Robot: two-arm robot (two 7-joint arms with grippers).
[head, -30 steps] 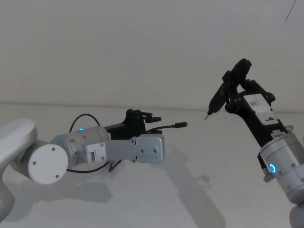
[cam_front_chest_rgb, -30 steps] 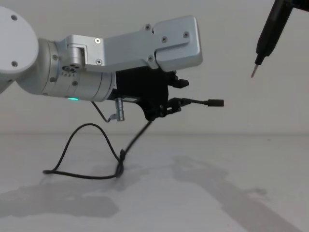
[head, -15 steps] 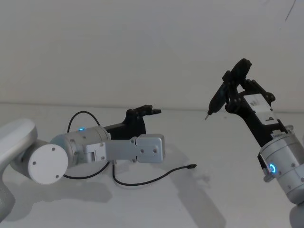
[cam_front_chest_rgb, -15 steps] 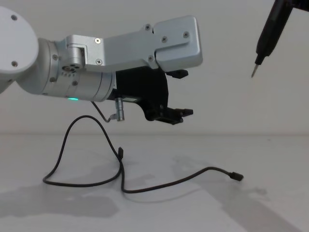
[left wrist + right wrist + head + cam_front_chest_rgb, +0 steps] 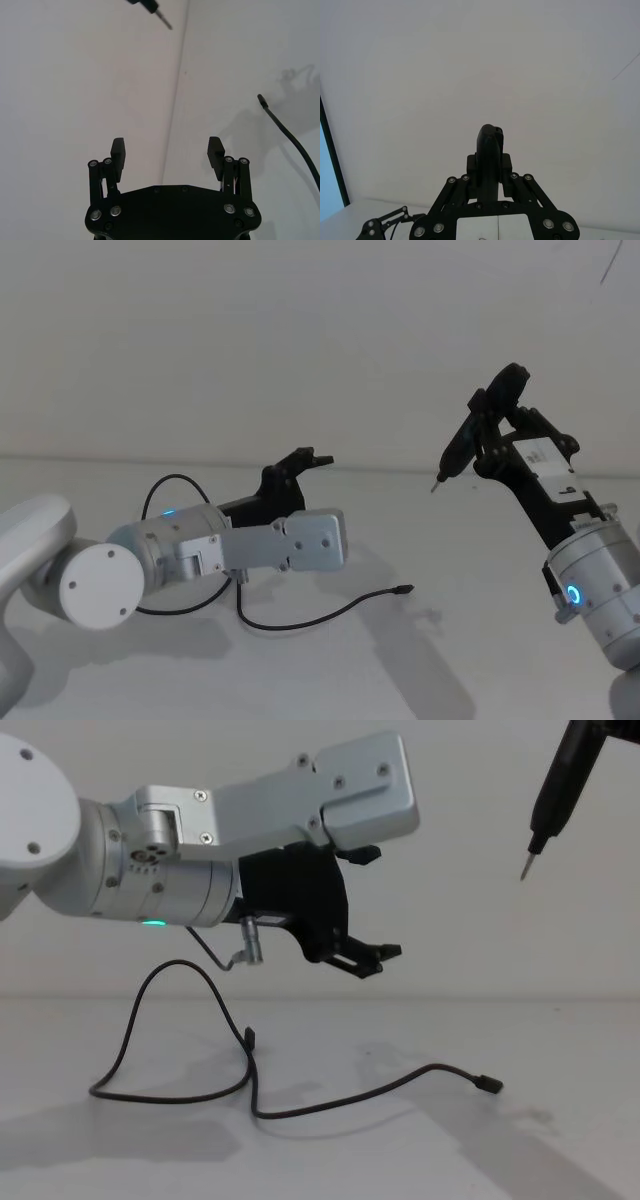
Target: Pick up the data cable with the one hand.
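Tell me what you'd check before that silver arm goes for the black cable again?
1. Left gripper open: ok, fingers spread apart with nothing between them.
2. Data cable free of the gripper: ok, it lies loose on the table.
3. Cable within reach: ok, it lies below the gripper.
4. Cable untangled: cannot tell, one loop stands up behind the arm.
5. Right gripper clear of the path: ok, raised off to the right, clamping a dark pointed tool.

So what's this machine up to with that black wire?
The robot is meant to pick up the data cable with one arm. Right now the cable lies loose on the white table, not held. The left gripper hovers above it with its fingers open and empty. The right gripper is raised off to the side, clamped on a slim dark pen-like tool that points downward.
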